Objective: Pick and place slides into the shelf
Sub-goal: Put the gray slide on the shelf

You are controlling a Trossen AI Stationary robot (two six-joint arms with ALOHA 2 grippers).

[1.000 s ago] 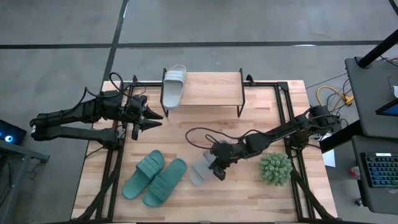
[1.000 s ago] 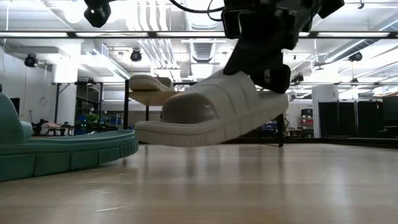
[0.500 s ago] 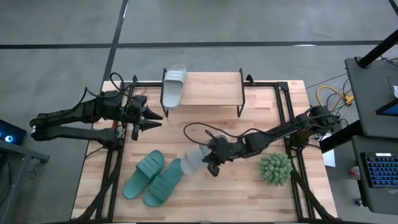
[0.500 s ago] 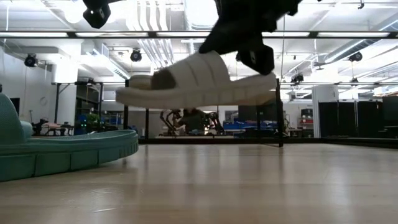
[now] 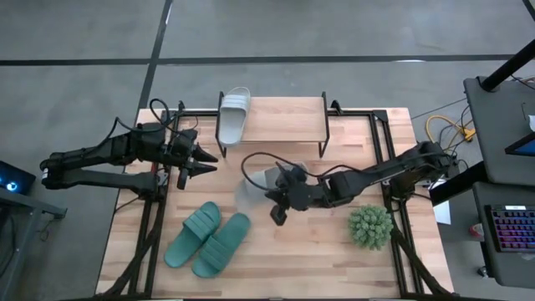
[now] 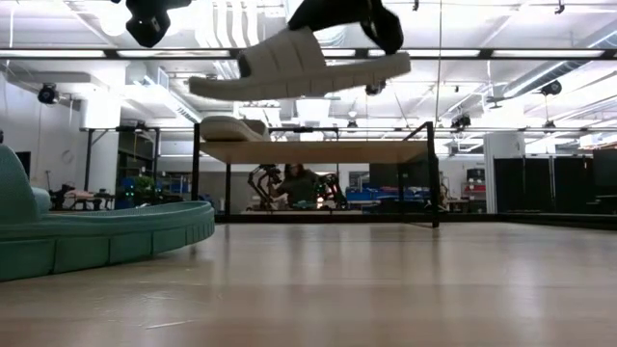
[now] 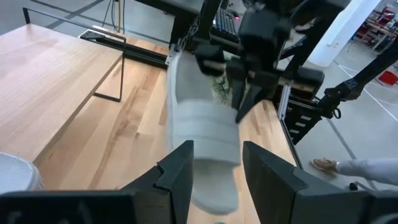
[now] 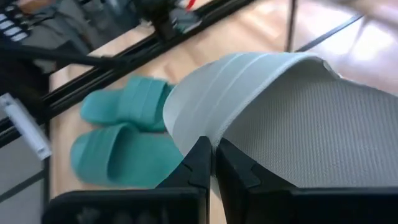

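One pale slide (image 5: 253, 189) hangs in the air in my right gripper (image 5: 278, 194), which is shut on it over the table's middle, in front of the shelf (image 5: 284, 125). In the low view this slide (image 6: 299, 66) floats higher than the shelf top (image 6: 318, 151). The second pale slide (image 5: 234, 115) lies sole down on the shelf's left end, its toe end sticking out past the far edge. The teal pair (image 5: 207, 239) lies side by side on the table near the front left. My left gripper (image 5: 211, 159) waits open at the table's left side, pointing toward the held slide (image 7: 205, 124). My right gripper pinches the pale slide's ribbed strap at its edge (image 8: 208, 134) between its two fingers (image 8: 198, 163). The footbed (image 8: 311, 137) stretches away beyond them. The slide is lifted clear of the table and sits nearly level, sole down.
A spiky green plant ball (image 5: 370, 227) stands on the table near the front right. The shelf's thin black legs (image 6: 196, 173) rise at the far side. Black frame rails (image 5: 386, 159) run along the table's left and right edges. A person's foot (image 7: 323, 165) shows beyond the table.
My right gripper has risen and moved toward the table's far edge and a little left, carrying the pale slide. The slide hung just over the table, tilted, a second ago; now it is nearly level and higher than the shelf top.
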